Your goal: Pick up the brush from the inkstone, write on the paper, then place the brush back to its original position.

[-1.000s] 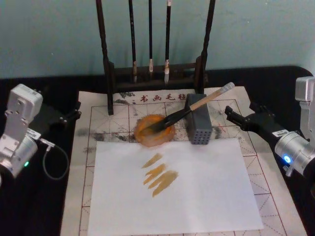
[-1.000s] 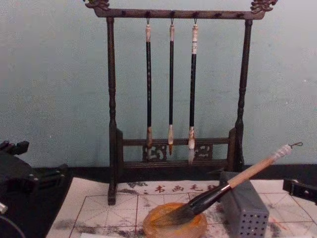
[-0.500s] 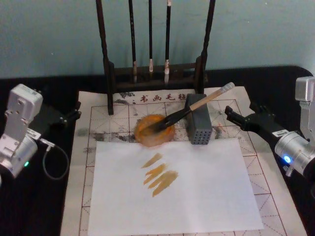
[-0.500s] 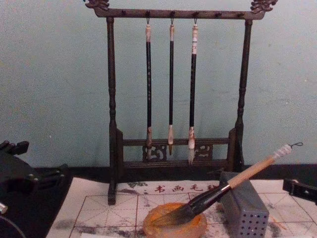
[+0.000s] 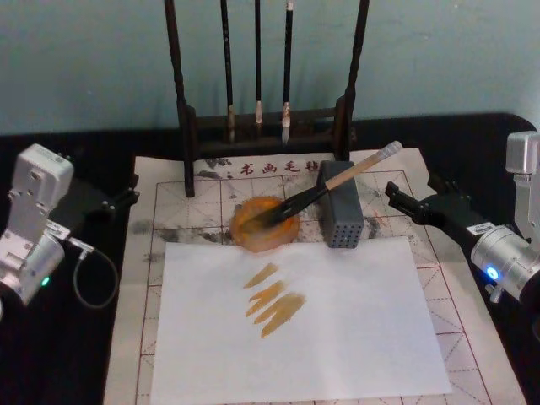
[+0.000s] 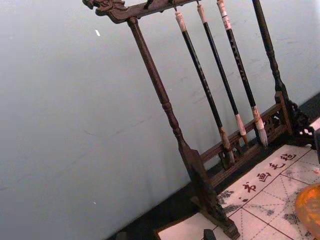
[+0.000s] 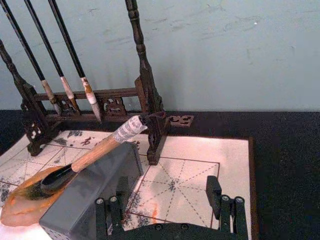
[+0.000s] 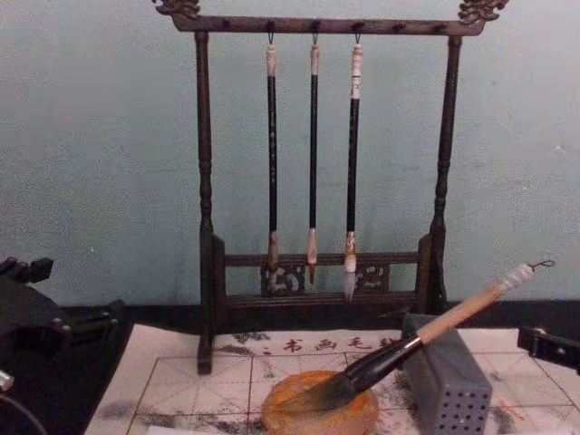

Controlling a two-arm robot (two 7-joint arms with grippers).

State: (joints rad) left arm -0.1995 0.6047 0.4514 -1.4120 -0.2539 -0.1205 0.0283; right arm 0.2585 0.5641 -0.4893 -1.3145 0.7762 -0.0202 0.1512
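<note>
The brush (image 5: 337, 180) lies slanted, its dark bristles in the orange inkstone (image 5: 265, 224) and its tan handle propped on a grey perforated box (image 5: 339, 215); in the right wrist view the brush (image 7: 95, 152) rests the same way on the inkstone (image 7: 20, 210). The red-gridded paper (image 5: 169, 211) lies under them. My right gripper (image 5: 413, 192) hovers to the right of the box, open and holding nothing, its fingers (image 7: 216, 197) spread wide. At the paper's left edge my left gripper (image 5: 133, 187) is open and also holds nothing.
A plain white sheet (image 5: 337, 337) with several amber strokes (image 5: 272, 299) covers the near part of the grid paper. A dark wooden rack (image 8: 317, 163) with three thin hanging brushes stands at the back against the blue-green wall. Black table surface flanks the paper.
</note>
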